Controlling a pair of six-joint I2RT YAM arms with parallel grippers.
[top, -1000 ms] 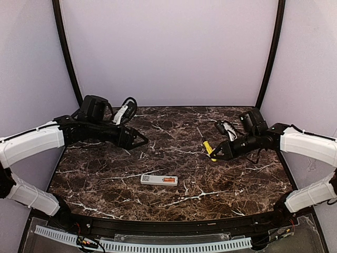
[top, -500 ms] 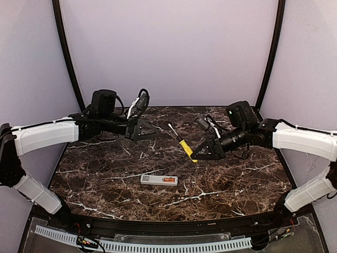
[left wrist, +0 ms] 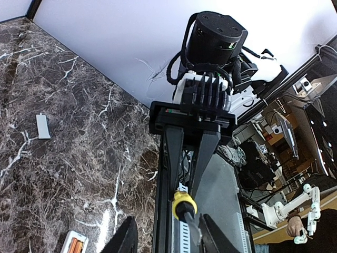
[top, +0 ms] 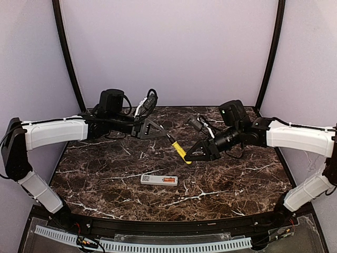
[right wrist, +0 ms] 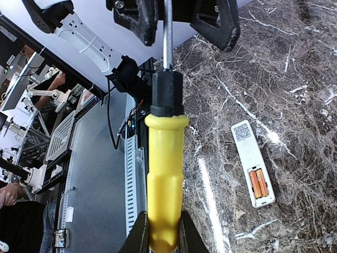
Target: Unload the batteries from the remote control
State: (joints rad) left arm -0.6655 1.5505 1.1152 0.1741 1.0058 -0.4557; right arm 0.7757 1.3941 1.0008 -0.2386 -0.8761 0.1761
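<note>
**Remote control** (top: 159, 179): flat on the tabletop (top: 105, 174), back up, near the middle of the near edge, below and well apart from both grippers.
**Bay:** open, with 2 batteries (right wrist: 257, 183) side by side.
**Marking:** 1 QR code (right wrist: 242, 132).
**Right gripper** (top: 196, 154): clamped on the yellow handle of a screwdriver (top: 179, 150).
**Left gripper** (top: 162, 134): fingers apart, straddling the screwdriver's shaft without touching it.
**Cover piece** (left wrist: 42, 126): loose on the tabletop.

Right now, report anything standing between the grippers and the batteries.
Nothing on the table covers the batteries; they lie exposed in the open bay of the remote control. But the right gripper is shut on the screwdriver, and the left gripper, open, straddles its shaft.
</note>
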